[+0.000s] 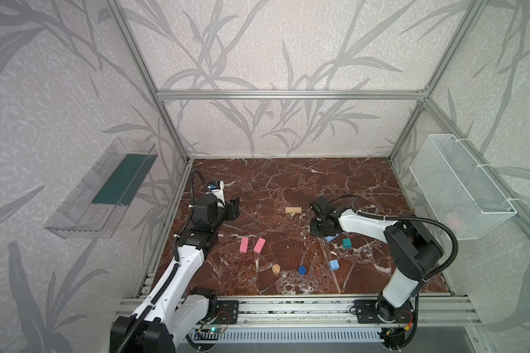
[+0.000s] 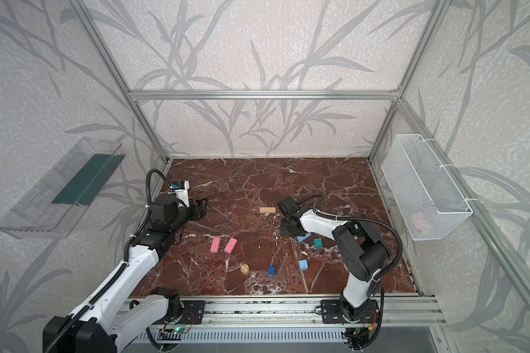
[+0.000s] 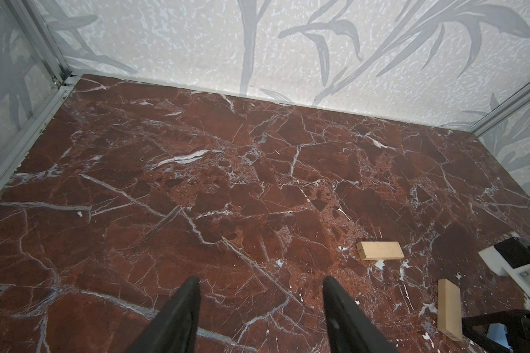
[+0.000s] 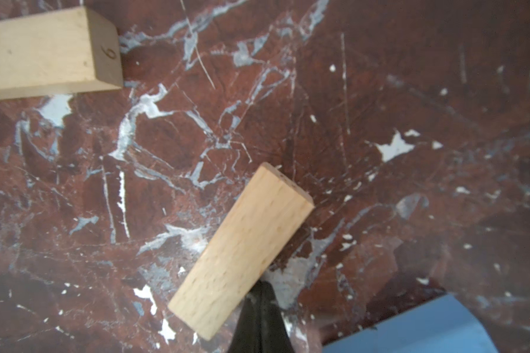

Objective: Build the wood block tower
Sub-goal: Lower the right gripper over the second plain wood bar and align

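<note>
Reference: numbered tan bar (image 1: 293, 210) (image 2: 267, 210) (image 3: 380, 250) (image 4: 43, 52), flat on the marble table (image 1: 288, 180), a "6" on its end face. In both top views the right gripper (image 1: 320, 228) (image 2: 289, 228) (image 4: 262, 290) sits just right of the numbered tan bar and slightly nearer the front edge, pointing down at the table. Its jaws are fully closed on each other, with nothing between them. The second tan bar (image 3: 449, 308) (image 4: 242, 253) lies near the numbered tan bar, apart from it and at an angle to it. The closed jaw tips touch its long side near the middle: contact from outside, not a grip. In both top views this bar is hidden under the gripper. The left gripper (image 1: 234, 207) (image 2: 202, 207) (image 3: 260, 282) is well to the left of the numbered tan bar at about the same depth. Its jaws are partly open and empty, over bare table. The other blocks all lie nearer the front edge than the numbered tan bar, each singly on the table. The pink bars (image 1: 244, 245) (image 1: 259, 245) are side by side to its left. The tan cylinder (image 1: 276, 269) and dark blue cylinder (image 1: 302, 269) are farther forward, roughly in line with it. One light blue block (image 1: 331, 238) (image 4: 426, 324) is to its right, partly under the right gripper. The teal cube (image 1: 346, 243) is just beyond that, and the second light blue block (image 1: 334, 264) is farther forward.
</note>
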`<state>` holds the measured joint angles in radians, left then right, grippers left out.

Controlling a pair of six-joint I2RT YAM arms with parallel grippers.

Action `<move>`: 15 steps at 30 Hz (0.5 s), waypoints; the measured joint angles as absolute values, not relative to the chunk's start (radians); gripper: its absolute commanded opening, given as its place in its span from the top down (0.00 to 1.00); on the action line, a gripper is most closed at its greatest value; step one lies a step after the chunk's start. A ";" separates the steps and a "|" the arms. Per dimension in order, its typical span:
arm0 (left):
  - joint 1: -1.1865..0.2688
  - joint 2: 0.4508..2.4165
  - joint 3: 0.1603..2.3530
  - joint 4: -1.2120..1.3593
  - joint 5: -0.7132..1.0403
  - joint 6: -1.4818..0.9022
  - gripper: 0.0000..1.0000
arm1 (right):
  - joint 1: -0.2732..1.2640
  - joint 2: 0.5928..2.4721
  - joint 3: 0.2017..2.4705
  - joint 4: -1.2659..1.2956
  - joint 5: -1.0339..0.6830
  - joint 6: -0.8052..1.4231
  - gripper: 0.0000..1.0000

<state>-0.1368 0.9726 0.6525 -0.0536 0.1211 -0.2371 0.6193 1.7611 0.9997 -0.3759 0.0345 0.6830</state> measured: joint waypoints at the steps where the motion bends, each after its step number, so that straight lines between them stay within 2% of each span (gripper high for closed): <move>1: -0.137 0.973 0.653 -0.054 0.121 -0.237 0.38 | 0.622 1.770 1.009 -0.370 0.030 0.684 1.00; 15: -0.137 0.980 0.653 -0.054 0.111 -0.236 0.38 | 0.658 1.818 1.067 -0.360 0.003 0.684 1.00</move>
